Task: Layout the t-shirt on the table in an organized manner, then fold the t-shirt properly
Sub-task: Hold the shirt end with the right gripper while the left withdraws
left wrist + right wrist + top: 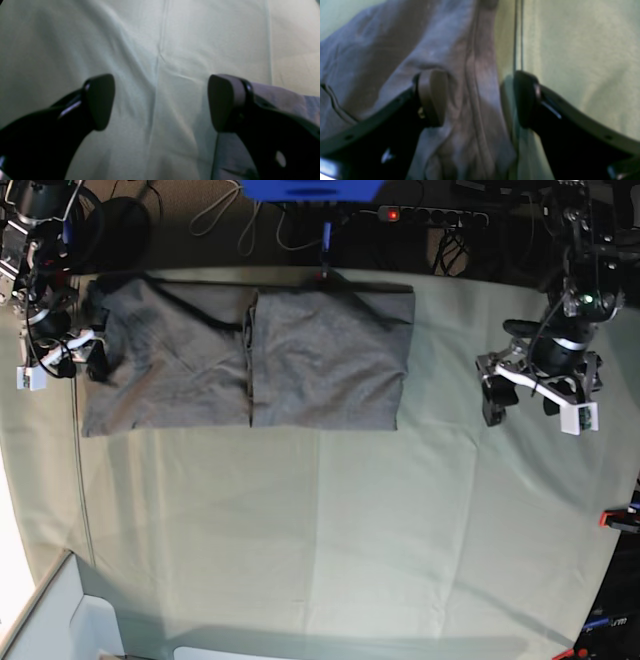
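The t-shirt (245, 360) lies flat at the far edge of the worktop (330, 530), toward its far left corner as the base view has it. One part is folded over: a vertical fold edge runs down its middle, and the right half sits as a neat block with a straight lower hem.

The base view alone shows the whole layout. The right hand (85, 358) is at the shirt's left edge, over the sleeve area. The left hand (520, 395) hangs well apart from the shirt, over bare cloth near the right edge of the worktop. Red clamps (612, 518) show at that edge.

The right wrist view gives what the base view cannot: both fingers stand wide apart, with grey fabric (420, 37) bunched between and behind them. One fingertip (432, 97) rests against or just above the shirt; the other is over the pale green cover beside the shirt's edge. A seam runs up the fabric between them. Nothing is pinched; whether the fingertip touches the fabric cannot be told through the blur.

In the left wrist view the left hand's (161, 102) fingers are also spread wide with nothing between them, only the creased green cover below. A grey patch shows behind the finger on the picture's right.
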